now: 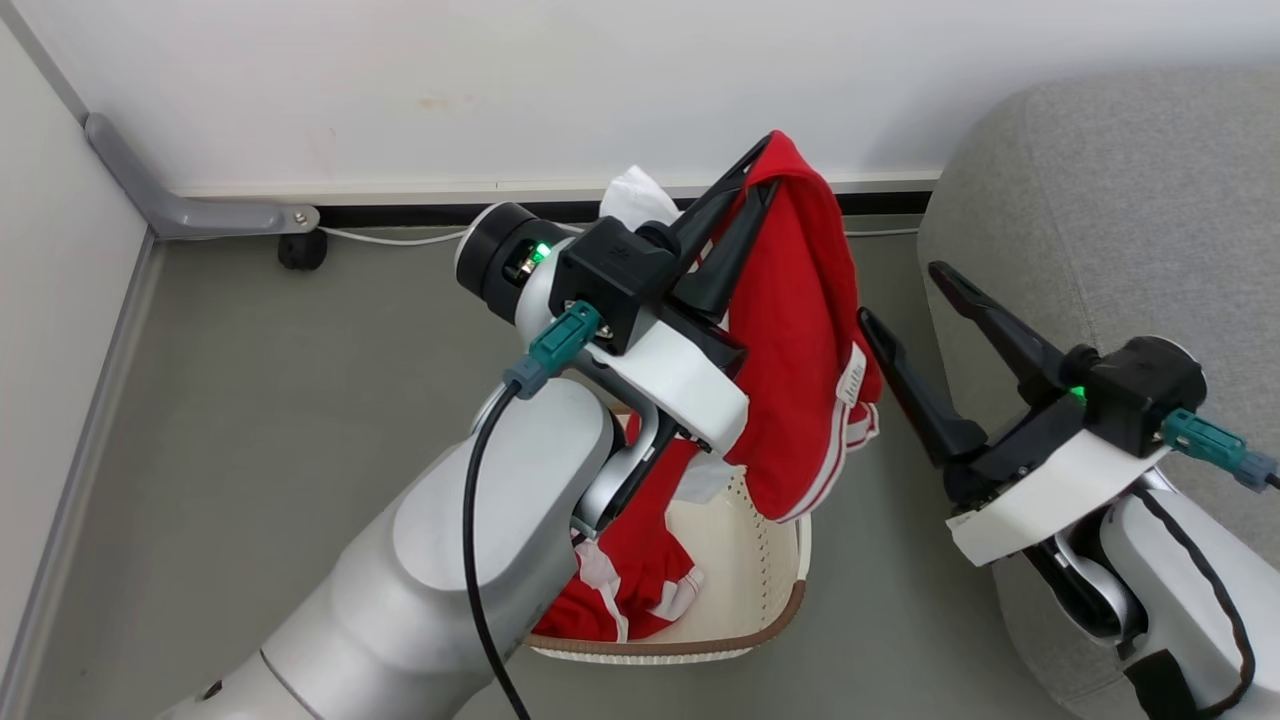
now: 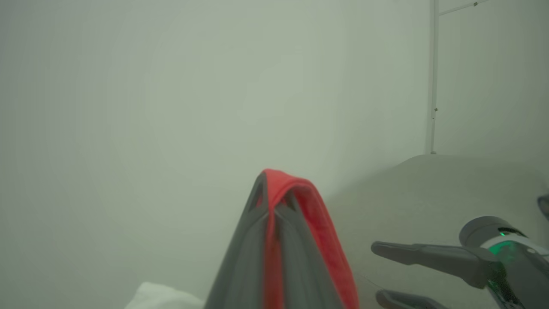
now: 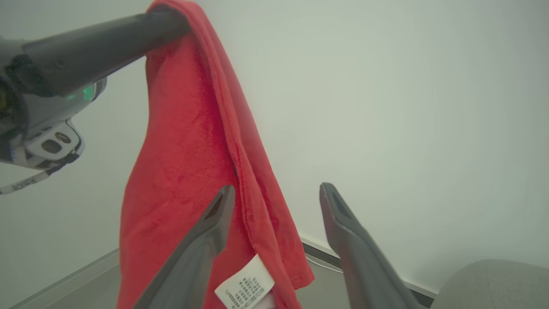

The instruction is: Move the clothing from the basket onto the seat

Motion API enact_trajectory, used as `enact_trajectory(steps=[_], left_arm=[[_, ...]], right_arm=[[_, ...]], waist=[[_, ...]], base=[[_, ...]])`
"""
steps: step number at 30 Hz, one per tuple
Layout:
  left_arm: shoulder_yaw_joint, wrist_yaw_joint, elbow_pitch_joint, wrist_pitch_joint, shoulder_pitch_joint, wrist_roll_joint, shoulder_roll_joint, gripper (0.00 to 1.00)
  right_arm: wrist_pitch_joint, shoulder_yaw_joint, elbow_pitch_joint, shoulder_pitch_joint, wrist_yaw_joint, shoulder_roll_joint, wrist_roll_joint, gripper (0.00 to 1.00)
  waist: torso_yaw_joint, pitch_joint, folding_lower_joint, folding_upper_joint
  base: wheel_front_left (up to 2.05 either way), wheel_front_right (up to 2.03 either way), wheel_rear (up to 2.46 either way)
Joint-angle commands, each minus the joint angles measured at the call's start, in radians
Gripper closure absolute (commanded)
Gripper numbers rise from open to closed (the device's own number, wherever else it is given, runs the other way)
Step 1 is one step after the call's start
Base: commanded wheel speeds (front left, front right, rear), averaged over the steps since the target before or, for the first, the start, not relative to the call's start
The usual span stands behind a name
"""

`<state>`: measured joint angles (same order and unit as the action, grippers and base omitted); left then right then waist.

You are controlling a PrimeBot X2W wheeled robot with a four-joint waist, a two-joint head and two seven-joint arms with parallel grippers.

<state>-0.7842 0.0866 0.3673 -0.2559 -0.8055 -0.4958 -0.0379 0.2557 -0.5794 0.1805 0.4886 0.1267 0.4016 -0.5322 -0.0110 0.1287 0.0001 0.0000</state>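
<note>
The seat (image 1: 1120,200) lies just beyond the right gripper's (image 1: 900,292) fingers. The basket (image 1: 745,560), with red clothing (image 1: 630,575) inside, sits under the left gripper (image 1: 768,165). A red garment (image 1: 800,330) hangs above the basket from the left fingers, pinched tight on it. The right fingers stand wide apart, empty, just beside it.

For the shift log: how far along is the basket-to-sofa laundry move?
Done: nothing; the seat looks bare where visible. In hand: the left gripper is shut on a red garment above the basket, the right gripper open beside it. Remaining: more red clothing lies in the basket.
</note>
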Motion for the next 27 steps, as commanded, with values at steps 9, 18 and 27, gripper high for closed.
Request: enact_trajectory(steps=[9, 18, 27], left_arm=[[-0.023, 0.018, -0.064, -0.006, -0.069, -0.029, -0.012, 1.0], [-0.071, 0.022, -0.081, -0.006, -0.062, -0.056, -0.012, 1.0], [-0.086, 0.036, -0.084, -0.006, -0.052, -0.07, -0.012, 1.0]], right_arm=[[0.006, -0.359, 0.02, 0.213, 0.004, 0.171, -0.183, 0.0], [0.006, -0.639, 0.1, 0.364, 0.004, 0.192, -0.309, 0.0], [0.006, -0.684, 0.199, 0.404, 0.004, 0.12, -0.352, 0.14]], waist=[[0.036, 0.004, -0.0001, 0.0], [0.069, -0.007, -0.0001, 0.0], [0.085, 0.003, -0.0001, 0.0]], base=[[0.0, 0.0, 0.0], [0.0, 0.0, 0.0], [0.0, 0.0, 0.0]])
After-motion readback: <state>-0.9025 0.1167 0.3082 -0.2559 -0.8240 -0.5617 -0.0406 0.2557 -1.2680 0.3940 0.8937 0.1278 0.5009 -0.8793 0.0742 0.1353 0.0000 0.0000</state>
